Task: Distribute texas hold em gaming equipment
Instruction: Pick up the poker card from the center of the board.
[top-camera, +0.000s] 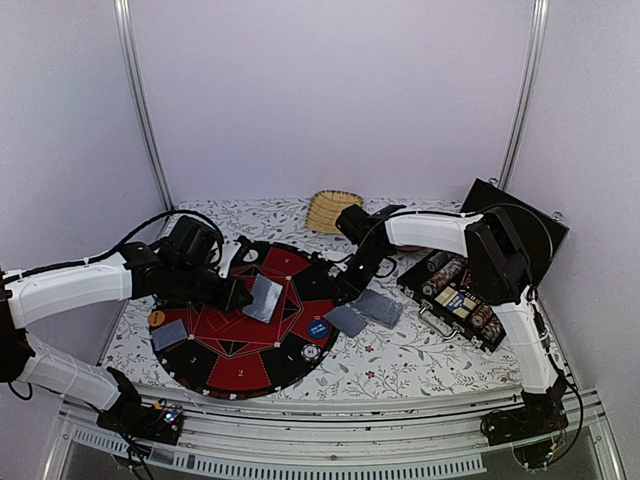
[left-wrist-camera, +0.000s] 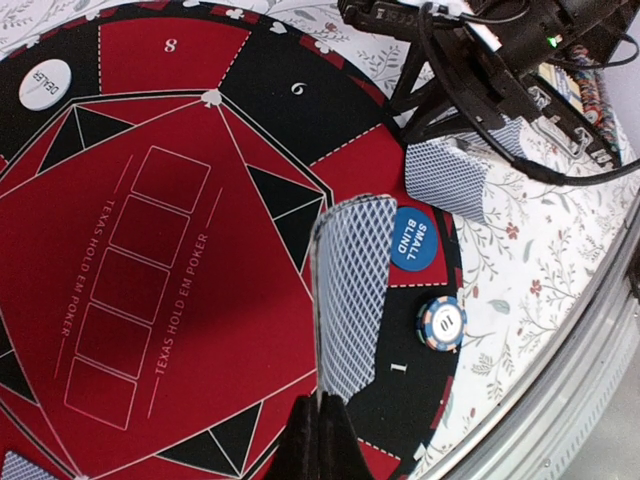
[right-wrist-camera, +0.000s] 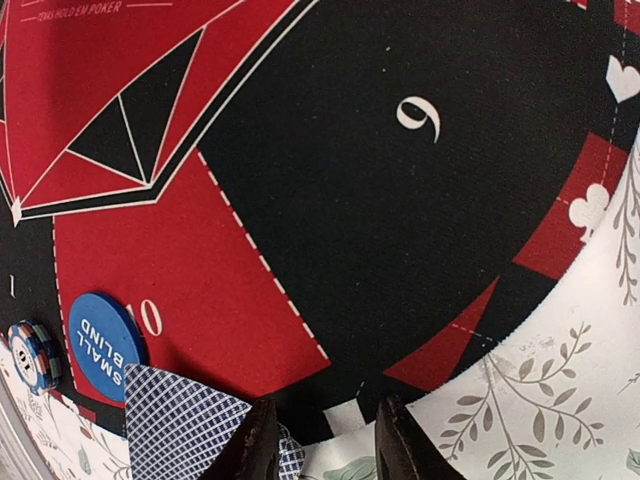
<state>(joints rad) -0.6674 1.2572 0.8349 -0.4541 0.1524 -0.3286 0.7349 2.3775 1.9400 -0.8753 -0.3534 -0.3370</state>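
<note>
Red and black round mat lies on a floral cloth. "TEXAS HOLD EM POKER" is printed along both sides of its row of 5 card outlines. Seat numbers 8, 9 and 1 read in the left wrist view, 9 and 10 in the right wrist view, and 2 and 3 from above.

Left gripper is clamped tight on the short edge of a card. The card's blue-grey crosshatched back faces up over the mat's red middle. I cannot tell whether its far end touches the mat.

Right gripper stands low at the mat's rim near seat 9, jaws a narrow way apart with nothing between them. A loose card lies back up against the outer side of 1 finger, straddling rim and cloth. A cloth card lies just beside it.

A blue button reads "SMALL BLIND" at seat 10. A striped chip marked 10 sits just beside it, toward seat 1. A white button reads "DEALER" near seat 8. An orange button sits at the mat's left rim, its writing too small to read, and a left card lies just beside it.

A case of chip rows is on the right, and a basket is at the far side.
</note>
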